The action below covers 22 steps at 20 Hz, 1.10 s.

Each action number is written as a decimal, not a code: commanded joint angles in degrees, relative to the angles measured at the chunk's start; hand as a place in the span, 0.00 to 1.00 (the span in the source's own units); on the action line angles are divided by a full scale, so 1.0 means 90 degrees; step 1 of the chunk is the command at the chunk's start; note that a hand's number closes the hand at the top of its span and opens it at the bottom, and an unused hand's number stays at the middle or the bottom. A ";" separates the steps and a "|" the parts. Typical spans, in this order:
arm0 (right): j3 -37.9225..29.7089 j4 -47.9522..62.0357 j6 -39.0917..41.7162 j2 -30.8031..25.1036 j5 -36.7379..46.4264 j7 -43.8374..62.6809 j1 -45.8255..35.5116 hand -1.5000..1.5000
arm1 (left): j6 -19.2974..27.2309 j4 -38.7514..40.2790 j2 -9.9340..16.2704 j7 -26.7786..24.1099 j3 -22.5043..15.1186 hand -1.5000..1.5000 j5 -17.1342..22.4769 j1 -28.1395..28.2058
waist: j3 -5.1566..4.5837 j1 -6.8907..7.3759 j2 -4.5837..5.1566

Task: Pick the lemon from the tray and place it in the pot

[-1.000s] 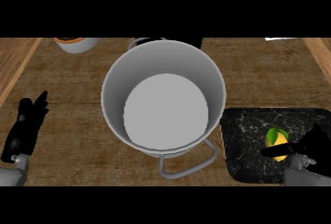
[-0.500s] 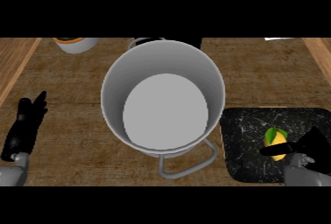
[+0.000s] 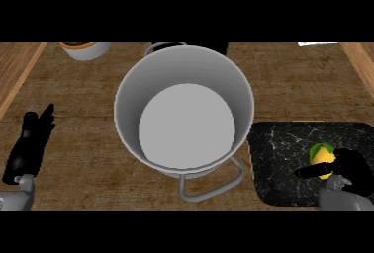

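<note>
Wooden counter [image 3: 87,123]: right hand [image 3: 343,165] fingers curl on tray's [image 3: 285,163] lemon [image 3: 321,154], left hand [image 3: 33,143] fingers straight

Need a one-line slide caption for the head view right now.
Right hand closing on the lemon on the black tray beside the empty grey pot.

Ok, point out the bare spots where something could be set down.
Bare counter lies between the left hand and the pot, and above the tray. The pot's floor is bare. Crowded: the tray's right, where the right hand meets the lemon.
</note>
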 commanded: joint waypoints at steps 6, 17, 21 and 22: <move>0.0190 0.0526 -0.0198 -0.0521 0.0695 0.0025 -0.0240 1.00 | -0.0230 0.0299 -0.0308 -0.0418 0.0163 0.50 -0.0263 0.0046 | 0.0025 0.0012 0.0023; 0.1799 0.0161 0.0910 -0.1504 0.0443 -0.3092 -0.0578 1.00 | -0.0478 0.0069 -0.0314 -0.0156 0.0184 0.50 -0.0247 -0.0227 | 0.0049 0.0465 0.0072; 0.2686 0.0093 0.1270 -0.2132 0.0123 -0.5141 -0.0902 1.00 | -0.0563 0.0088 -0.0286 -0.0067 0.0124 0.50 -0.0256 -0.0493 | 0.0064 0.0553 0.0117; 0.2651 0.0123 0.1208 -0.2412 0.0003 -0.5662 -0.1001 1.00 | -0.0542 0.0166 -0.0239 -0.0122 0.0168 0.50 -0.0290 -0.0394 | 0.0060 0.0530 0.0127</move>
